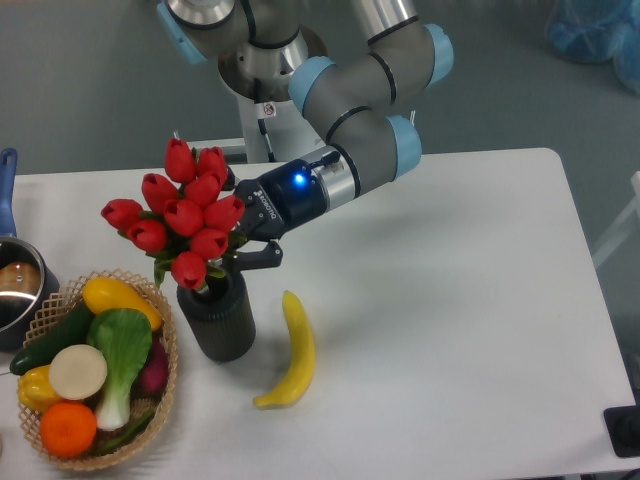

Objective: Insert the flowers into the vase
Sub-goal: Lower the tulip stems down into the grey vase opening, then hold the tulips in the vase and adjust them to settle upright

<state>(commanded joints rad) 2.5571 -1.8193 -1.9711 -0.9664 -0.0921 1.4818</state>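
Observation:
The flowers (183, 213), a bunch of red tulip buds with green leaves, stand over the vase (217, 320) with their stems down inside its mouth. The vase is a short dark grey cylinder, upright at the table's left. My gripper (240, 250) reaches in from the right and is shut on the flowers just under the buds, right above the vase's rim. The buds and leaves hide the tips of the fingers and, with the vase, most of the stems.
A yellow banana (291, 350) lies just right of the vase. A wicker basket (160, 380) of vegetables and fruit sits to the vase's left. A metal pot (14, 290) with a blue handle is at the left edge.

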